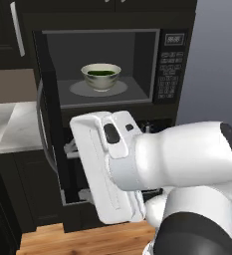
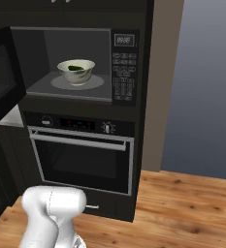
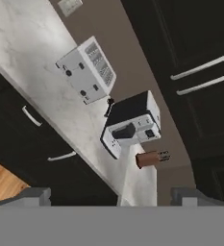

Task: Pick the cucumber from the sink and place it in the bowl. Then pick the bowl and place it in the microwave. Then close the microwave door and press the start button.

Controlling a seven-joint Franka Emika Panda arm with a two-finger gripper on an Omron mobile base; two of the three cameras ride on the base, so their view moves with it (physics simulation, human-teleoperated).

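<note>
cucumber point(image 1: 101, 73) lying flat, long axis left-right, inside bowl point(image 1: 101, 79) on microwave point(image 2: 129, 68) turntable; jaws wide apart, empty

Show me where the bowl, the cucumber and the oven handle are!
bowl point(image 2: 77, 75): right base view, on its pale outer wall.
cucumber point(image 1: 101, 72): left base view, on the dark green inside the bowl.
oven handle point(image 2: 80, 141): right base view, middle of the silver bar.

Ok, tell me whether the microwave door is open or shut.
Open. The microwave door is swung out left, leaving the bowl with the cucumber exposed inside the microwave.
</note>
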